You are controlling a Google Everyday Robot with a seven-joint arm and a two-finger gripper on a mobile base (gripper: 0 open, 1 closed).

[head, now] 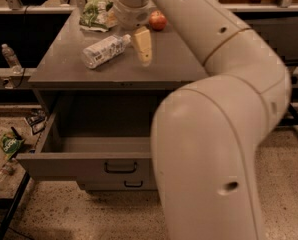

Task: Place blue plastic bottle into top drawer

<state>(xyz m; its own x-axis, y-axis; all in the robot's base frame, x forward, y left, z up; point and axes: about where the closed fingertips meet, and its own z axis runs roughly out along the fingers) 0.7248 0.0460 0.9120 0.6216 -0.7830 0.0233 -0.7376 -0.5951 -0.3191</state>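
Note:
The blue plastic bottle lies on its side on the grey cabinet top, cap pointing to the back right. My gripper hangs over the cabinet top just right of the bottle's cap end, close beside it and holding nothing that I can see. The top drawer is pulled out and open below, its inside bare where it shows. My arm hides the drawer's right part.
A red apple and a green snack bag lie at the back of the cabinet top. A lower drawer handle shows beneath. A small clear bottle stands on a ledge at left. A green bag lies on the floor at left.

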